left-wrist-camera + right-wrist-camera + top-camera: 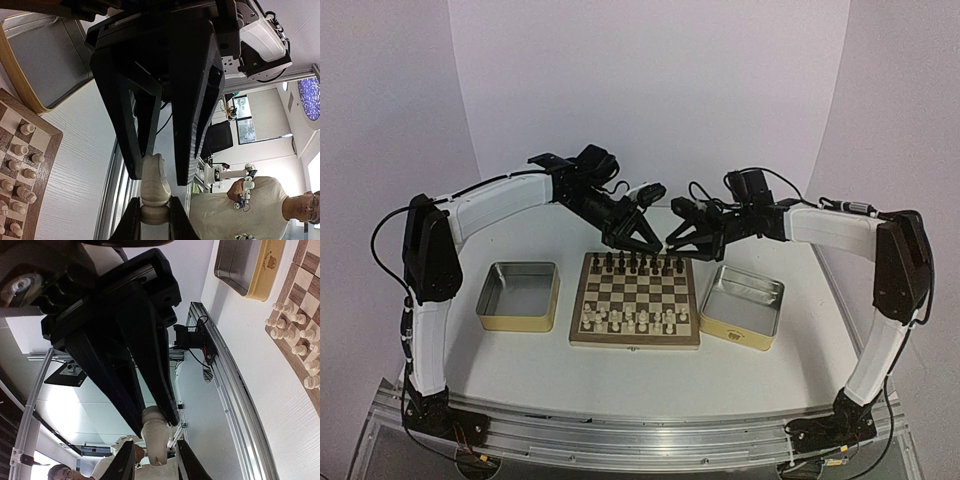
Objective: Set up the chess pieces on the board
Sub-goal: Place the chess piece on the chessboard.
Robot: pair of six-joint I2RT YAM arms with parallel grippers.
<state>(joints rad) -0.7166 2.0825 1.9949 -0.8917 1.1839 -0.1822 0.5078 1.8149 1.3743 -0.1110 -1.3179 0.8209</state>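
My left gripper (155,220) is shut on the base of a cream-white knight (154,182), held in the air above the far edge of the board (635,342). My right gripper (155,462) faces it tip to tip. Its fingers (192,125) straddle the knight's head: both stand a little off. In the right wrist view a gap shows on each side of the knight (159,437). Several cream-white chess pieces (630,318) stand on the board's near rows, and dark pieces (640,263) line its far rows.
An open metal tin (520,295) lies left of the board and another tin (745,305) lies right of it, both with yellowish sides. The aluminium rail with the arm bases (640,435) runs along the table's near edge.
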